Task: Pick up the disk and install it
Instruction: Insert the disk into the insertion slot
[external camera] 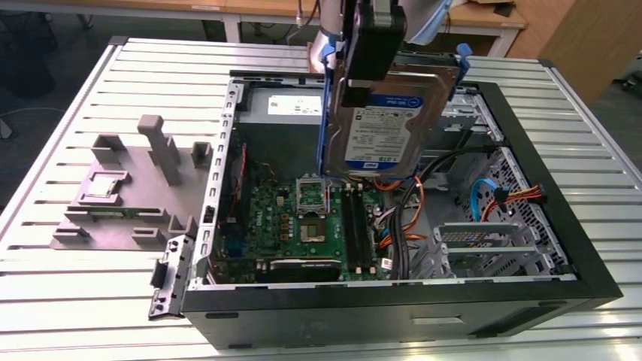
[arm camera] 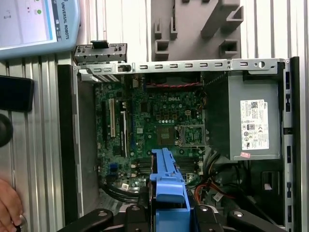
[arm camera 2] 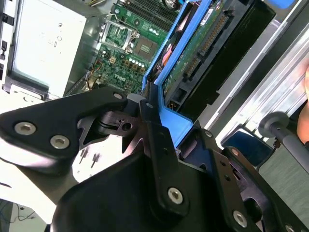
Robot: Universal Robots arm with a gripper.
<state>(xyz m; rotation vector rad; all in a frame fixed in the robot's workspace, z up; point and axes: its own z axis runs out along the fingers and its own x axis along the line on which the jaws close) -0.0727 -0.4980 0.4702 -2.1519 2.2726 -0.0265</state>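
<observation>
Silver metal and blue plastic: the disk [external camera: 386, 113], held upright in the air over the open computer case [external camera: 561, 289], above the motherboard [external camera: 301, 218], apart from everything inside. Jaws of the gripper [external camera: 358, 86] closed on the blue rail frame at the upper edge of the disk.

In the exterior view, printed label side turned to the camera. Also there, a grey fixture [external camera: 131, 188] on the slatted table [external camera: 60, 301], at the exterior view's left of the case, and a metal drive cage [external camera: 492, 248] inside the case at the exterior view's right.

In the second wrist view, the other face instead: green circuit board and connector row, with the blue frame pinched between the black fingers [arm camera 2: 155, 140].

In the first wrist view, looking down along the disk as a blue strip, with the power supply [arm camera: 253, 125] in the case and a person's hand [arm camera: 7, 208] at the table edge.
</observation>
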